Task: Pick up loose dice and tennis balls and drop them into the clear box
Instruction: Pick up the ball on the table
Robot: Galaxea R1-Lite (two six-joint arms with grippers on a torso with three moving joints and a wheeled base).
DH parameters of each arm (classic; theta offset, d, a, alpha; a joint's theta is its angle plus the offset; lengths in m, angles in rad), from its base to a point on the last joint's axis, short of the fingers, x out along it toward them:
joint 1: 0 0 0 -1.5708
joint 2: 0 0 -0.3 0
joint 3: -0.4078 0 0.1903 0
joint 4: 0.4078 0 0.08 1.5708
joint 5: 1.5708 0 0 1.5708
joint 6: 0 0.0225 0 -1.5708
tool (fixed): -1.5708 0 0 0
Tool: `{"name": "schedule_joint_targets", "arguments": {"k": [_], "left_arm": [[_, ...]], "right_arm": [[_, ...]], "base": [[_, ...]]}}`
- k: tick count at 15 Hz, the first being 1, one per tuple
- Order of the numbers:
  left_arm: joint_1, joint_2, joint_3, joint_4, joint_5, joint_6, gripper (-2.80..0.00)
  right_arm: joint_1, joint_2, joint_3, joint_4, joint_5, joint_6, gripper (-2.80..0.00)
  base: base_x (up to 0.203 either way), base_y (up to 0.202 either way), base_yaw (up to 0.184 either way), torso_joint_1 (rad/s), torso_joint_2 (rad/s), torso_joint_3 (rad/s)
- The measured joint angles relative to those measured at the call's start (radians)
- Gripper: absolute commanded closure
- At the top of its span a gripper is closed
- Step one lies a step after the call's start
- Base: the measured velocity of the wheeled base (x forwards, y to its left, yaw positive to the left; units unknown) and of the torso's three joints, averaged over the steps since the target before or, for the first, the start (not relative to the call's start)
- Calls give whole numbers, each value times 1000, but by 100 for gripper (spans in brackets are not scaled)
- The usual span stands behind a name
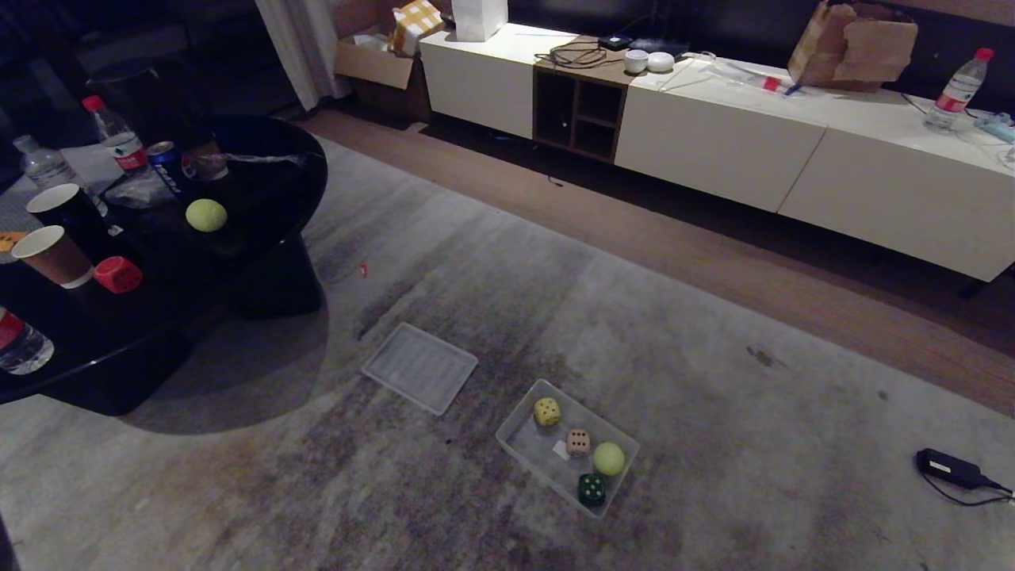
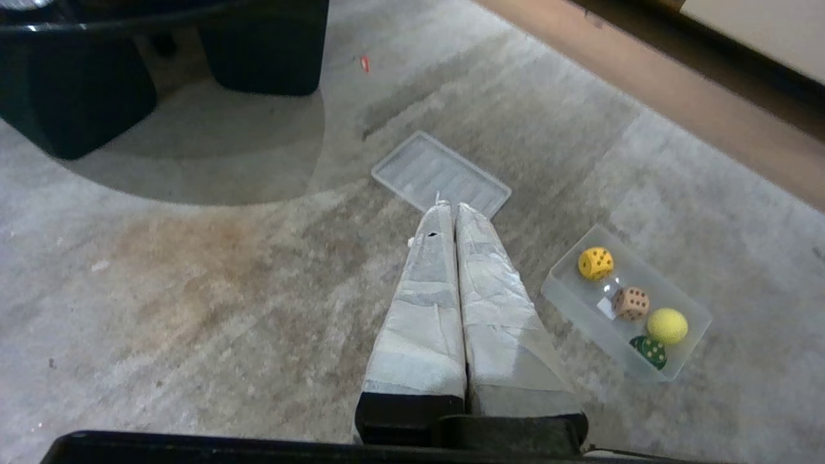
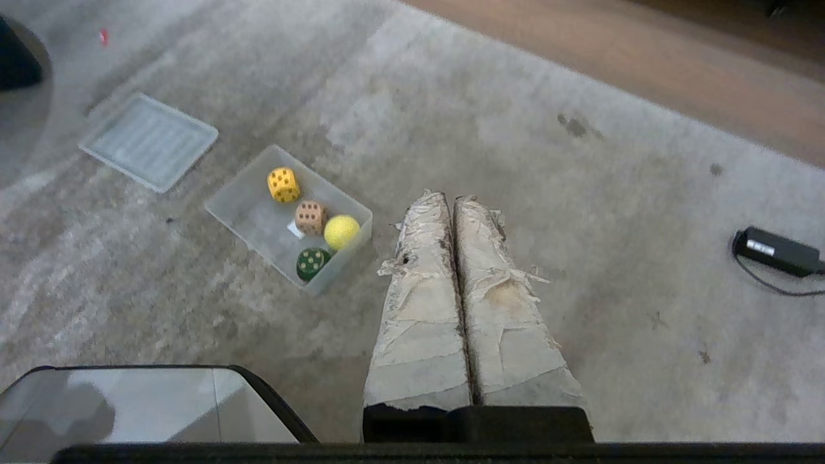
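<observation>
Clear box (image 1: 525,429) on rug, three dice, one tennis ball (image 1: 608,458) inside

Dim room: grey rug (image 1: 555,317) over wood floor (image 1: 714,262), long white sideboard (image 1: 793,151), black round table (image 1: 262,198).

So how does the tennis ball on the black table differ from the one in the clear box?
The tennis ball on the table lies loose on the black table among cups and bottles; the tennis ball in the box sits inside the clear box on the carpet, beside three dice. The first remains to be collected; the second is already stowed. Both are yellow-green and look alike in size.
</observation>
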Motion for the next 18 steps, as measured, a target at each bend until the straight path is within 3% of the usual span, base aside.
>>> {"name": "schedule_joint_targets", "arguments": {"k": [18], "left_arm": [[0, 0, 0, 0, -1, 0, 0]], "right_arm": [[0, 0, 0, 0, 0, 1, 0]], "base": [[0, 0, 0, 2, 2, 201]]}}
